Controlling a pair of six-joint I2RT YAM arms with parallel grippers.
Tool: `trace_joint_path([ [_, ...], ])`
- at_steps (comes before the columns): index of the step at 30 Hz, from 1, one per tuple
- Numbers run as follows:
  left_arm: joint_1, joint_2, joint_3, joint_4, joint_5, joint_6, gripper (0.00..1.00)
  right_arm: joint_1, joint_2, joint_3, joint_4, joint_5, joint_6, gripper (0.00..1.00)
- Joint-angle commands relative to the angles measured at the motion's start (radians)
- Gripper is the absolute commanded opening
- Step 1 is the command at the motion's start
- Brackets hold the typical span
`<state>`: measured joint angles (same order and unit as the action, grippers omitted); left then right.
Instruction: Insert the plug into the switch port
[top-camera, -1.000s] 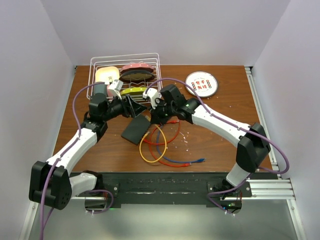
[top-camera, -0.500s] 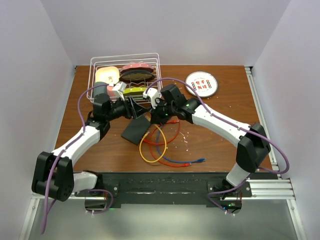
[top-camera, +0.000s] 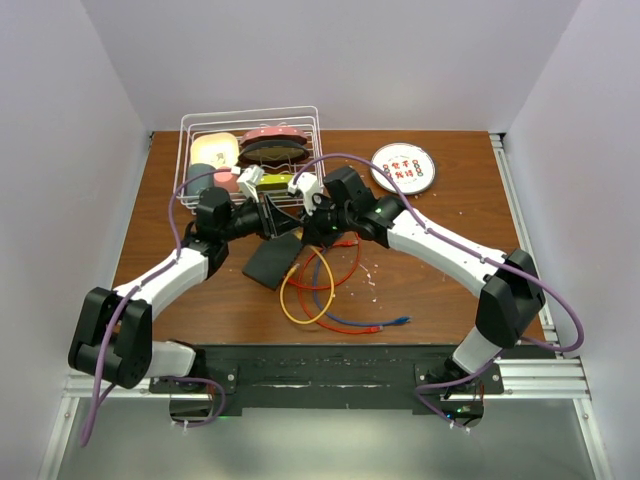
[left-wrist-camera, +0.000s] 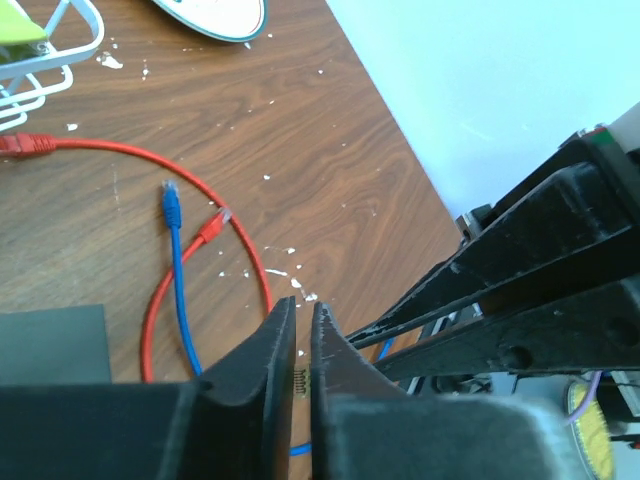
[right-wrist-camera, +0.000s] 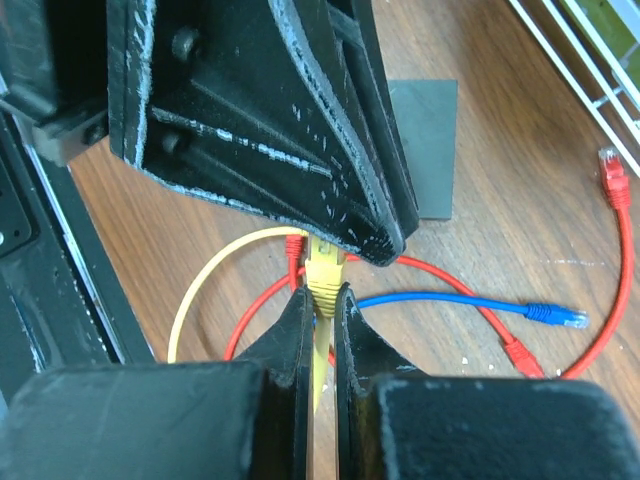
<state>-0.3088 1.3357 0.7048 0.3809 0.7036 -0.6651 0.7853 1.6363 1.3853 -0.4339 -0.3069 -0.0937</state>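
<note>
Pinching yellow plug (right-wrist-camera: 324, 275) in right gripper (right-wrist-camera: 322, 300).
Meeting left gripper (left-wrist-camera: 303, 320), narrowed to a slit, at plug tip; apart from switch (top-camera: 270, 262).

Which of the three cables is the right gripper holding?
The yellow cable, pinched just behind its plug in the right gripper. The red cable and blue cable lie loose on the table.

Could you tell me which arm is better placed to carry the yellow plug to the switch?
Right, probably. The right gripper is shut on the yellow plug, with the switch just beyond. The left gripper, nearly closed, only meets the plug's tip.
</note>
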Motion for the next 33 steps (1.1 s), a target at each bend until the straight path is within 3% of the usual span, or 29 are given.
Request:
trace_joint_path([
  [1, -0.001, 0.006, 0.009, 0.042, 0.036, -0.013, 0.0, 0.0, -0.036, 0.027, 0.054, 0.029, 0.022, 0.0],
  [8, -0.003, 0.002, 0.01, 0.041, 0.043, -0.025, 0.03, 0.0, -0.035, 0.026, 0.075, 0.069, 0.048, 0.0],
  [9, -0.003, 0.0, 0.013, 0.033, 0.031, -0.022, 0.14, 0.0, -0.039, 0.024, 0.081, 0.068, 0.051, 0.0],
  [10, -0.003, -0.001, 0.013, 0.02, 0.022, -0.018, 0.38, 0.0, -0.039, 0.024, 0.08, 0.066, 0.049, 0.0],
  [12, -0.003, -0.012, 0.007, 0.013, 0.001, -0.021, 0.5, 0.0, -0.041, 0.024, 0.08, 0.072, 0.049, 0.0],
  [14, -0.003, -0.018, 0.004, 0.01, -0.006, -0.022, 0.52, 0.0, -0.049, 0.017, 0.083, 0.084, 0.048, 0.0],
  [17, -0.003, -0.018, 0.001, 0.012, -0.009, -0.025, 0.48, 0.0, -0.058, 0.006, 0.09, 0.097, 0.048, 0.0],
  [20, -0.003, -0.015, -0.002, 0.027, -0.006, -0.037, 0.22, 0.0, -0.058, 0.004, 0.092, 0.115, 0.054, 0.0],
  [21, -0.003, -0.013, -0.002, 0.036, 0.006, -0.042, 0.06, 0.0, -0.056, 0.007, 0.092, 0.12, 0.06, 0.0],
  [22, -0.003, -0.012, -0.004, 0.044, 0.01, -0.048, 0.0, -0.001, -0.055, 0.006, 0.095, 0.12, 0.063, 0.0],
  [25, -0.003, -0.024, -0.011, 0.044, -0.009, -0.056, 0.0, -0.001, -0.053, 0.008, 0.103, 0.118, 0.072, 0.01],
  [27, -0.003, -0.043, -0.022, 0.038, -0.029, -0.06, 0.0, 0.0, -0.058, 0.009, 0.1, 0.127, 0.081, 0.27],
  [29, -0.001, -0.061, -0.028, 0.029, -0.049, -0.067, 0.0, -0.001, -0.079, -0.008, 0.115, 0.156, 0.088, 0.42],
  [30, -0.003, -0.067, -0.031, 0.026, -0.073, -0.073, 0.0, 0.0, -0.093, -0.017, 0.124, 0.169, 0.118, 0.57],
  [33, -0.003, -0.089, -0.048, 0.026, -0.117, -0.109, 0.0, -0.001, -0.148, -0.072, 0.193, 0.21, 0.156, 0.73],
])
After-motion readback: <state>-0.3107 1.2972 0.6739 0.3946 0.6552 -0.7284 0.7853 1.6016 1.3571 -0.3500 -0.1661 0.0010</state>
